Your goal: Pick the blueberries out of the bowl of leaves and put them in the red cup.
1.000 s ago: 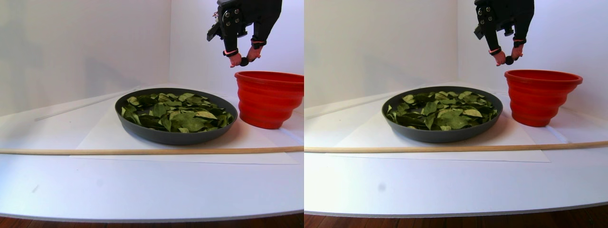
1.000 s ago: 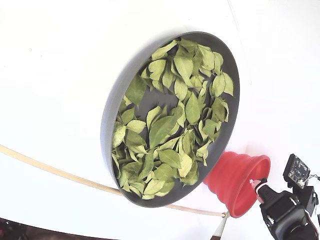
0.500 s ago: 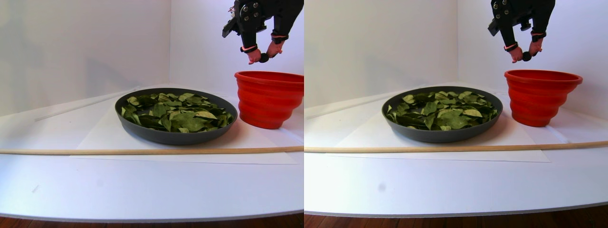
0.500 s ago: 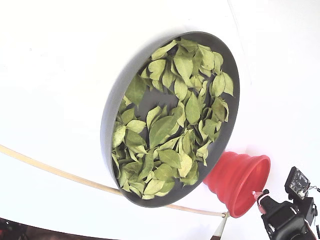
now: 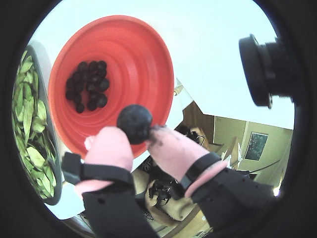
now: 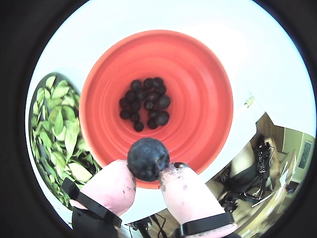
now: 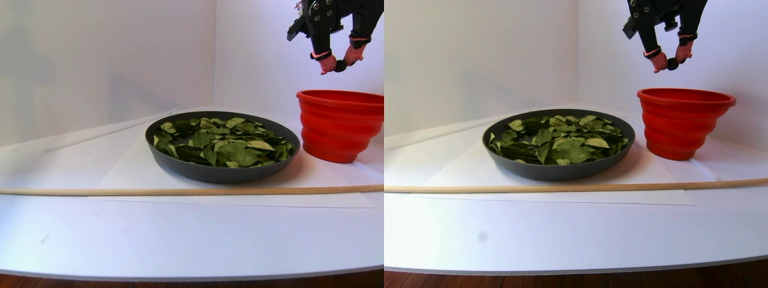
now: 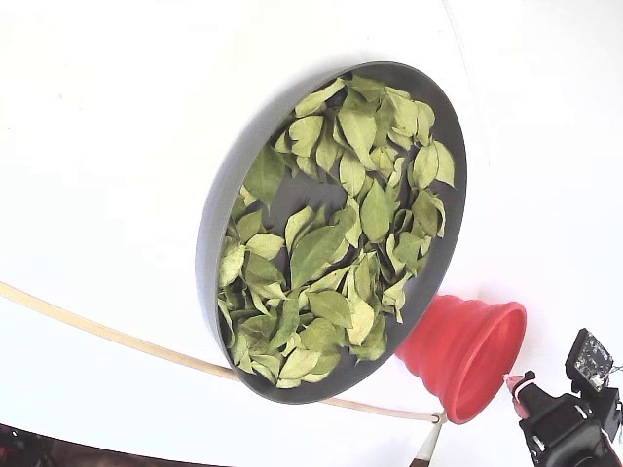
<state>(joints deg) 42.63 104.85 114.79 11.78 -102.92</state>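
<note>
My pink-tipped gripper (image 6: 150, 171) is shut on one dark blueberry (image 6: 148, 158) and holds it above the red cup (image 6: 198, 89). It also shows in a wrist view (image 5: 134, 123) and high above the cup in the stereo pair view (image 7: 340, 65). Several blueberries (image 6: 146, 103) lie in the bottom of the cup (image 5: 138, 54). The dark grey bowl (image 7: 228, 174) full of green leaves (image 7: 225, 141) stands just left of the cup (image 7: 340, 123) in the stereo pair view. In the fixed view the bowl (image 8: 216, 229) holds the leaves (image 8: 336, 243), with the cup (image 8: 467, 355) beside it. No loose berries show among the leaves.
A thin wooden stick (image 7: 180, 191) lies across the white table in front of the bowl; it also shows in the fixed view (image 8: 117, 336). White walls stand behind. A second camera (image 5: 267, 69) juts into a wrist view at the right.
</note>
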